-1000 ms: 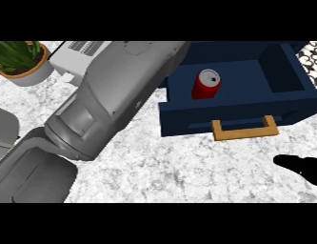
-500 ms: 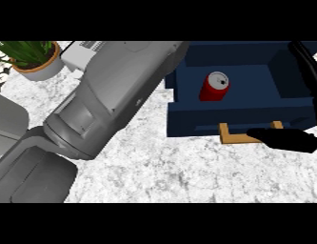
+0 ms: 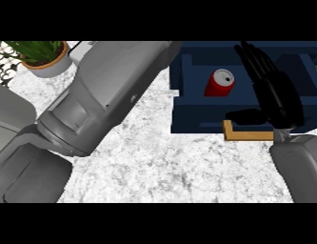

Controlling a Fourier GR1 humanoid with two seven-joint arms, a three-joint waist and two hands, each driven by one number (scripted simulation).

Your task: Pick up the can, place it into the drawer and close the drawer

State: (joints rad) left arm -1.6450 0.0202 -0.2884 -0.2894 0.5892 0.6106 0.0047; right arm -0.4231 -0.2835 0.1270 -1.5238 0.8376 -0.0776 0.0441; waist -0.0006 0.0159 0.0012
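Grey right forearm rising from the lower right edge, ending in the black right hand (image 3: 273, 90), whose fingers extend straight toward the top of the view while the thumb juts out to the left. Grey left forearm (image 3: 97, 105) crossing diagonally from lower left to upper centre; its hand lies out of view.

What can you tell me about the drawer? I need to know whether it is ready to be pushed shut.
The drawer is a dark blue box, pulled open on the white marbled counter, with a light wooden handle on its front panel. The red can lies inside on its floor, its silver top facing up towards the view. The right hand reaches over the drawer's right part with straight fingers, and its thumb lies at the front panel just above the handle.
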